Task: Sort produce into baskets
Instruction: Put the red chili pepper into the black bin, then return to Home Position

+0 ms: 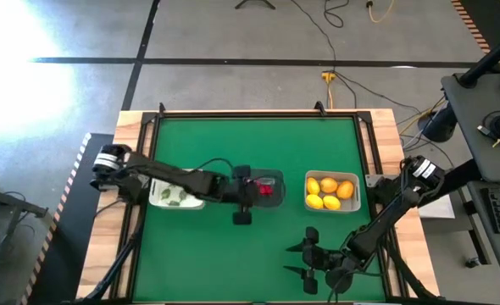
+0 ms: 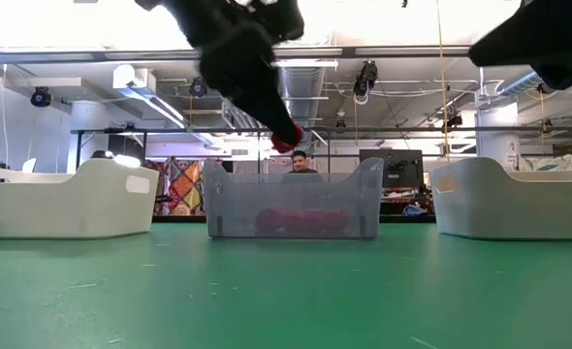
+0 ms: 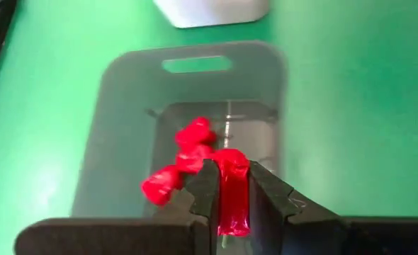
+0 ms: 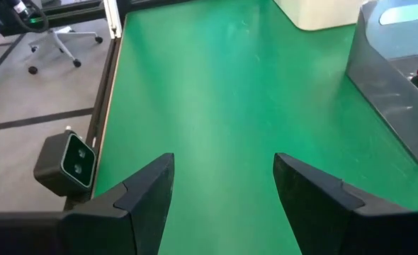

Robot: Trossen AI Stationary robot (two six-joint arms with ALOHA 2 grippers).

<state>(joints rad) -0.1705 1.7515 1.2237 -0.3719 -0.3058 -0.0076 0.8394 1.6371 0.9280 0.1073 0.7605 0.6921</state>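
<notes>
**Left end effector holds a red piece over the dark grey basket**

The landmark here is the dark transparent grey rectangular basket (image 1: 269, 188), which sits near the middle of the green-covered table (image 1: 216, 254). The left end effector (image 3: 227, 195) hangs directly above this basket, its two dark fingers (image 3: 203, 193) pressed narrow against a small glossy red produce piece (image 3: 230, 191) clamped between them. In the low view the same red piece (image 2: 286, 141) shows at the tip of the dark arm, raised above the basket's rim (image 2: 291, 199) and not touching it. More small red pieces (image 3: 184, 159) lie on the floor of the basket, below the held one; through the clear wall they show as a red mass (image 2: 301, 221).

To the left of the grey basket, just beside it, stands a white rounded-corner basket (image 1: 175, 195) holding small green bits (image 1: 174, 196); the left arm passes over it. To the right of the grey basket, a short gap away, stands a pale grey-white basket (image 1: 333, 193) filled with yellow and orange lemon-like fruits (image 1: 329, 186).

The right end effector (image 1: 311, 254) waits well apart from the grey basket, toward the near right part of the table, its fingers (image 4: 142, 188) spread wide with only bare green table between them.

A person's head shows in the room behind the grey basket in the low view.
</notes>
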